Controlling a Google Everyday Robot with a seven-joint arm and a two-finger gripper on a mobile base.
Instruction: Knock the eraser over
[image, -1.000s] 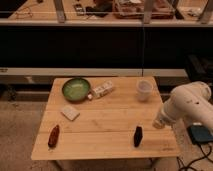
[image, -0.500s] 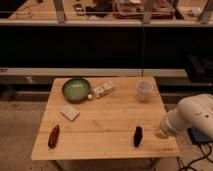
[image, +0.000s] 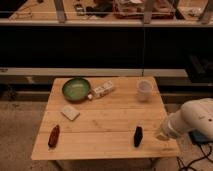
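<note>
Eraser (image: 138, 136) stands upright near the table's (image: 100, 120) front edge, right side. The tool (image: 162, 134) is close on its right, not touching, blending into the white arm (image: 196, 119), so can't tell if it's clenched or released.

one high frontal view over the table (image: 105, 122), gripper (image: 161, 134) at right edge

No readable txt, brand or nr anywhere tbh. The white carton (image: 103, 89) upper middle of the surface (image: 105, 125) is the likeliest spot for a label, but can't make out any letters on it. End effector (image: 161, 134) is lower right of frame, by the surface's right edge, no legible markings.
</note>
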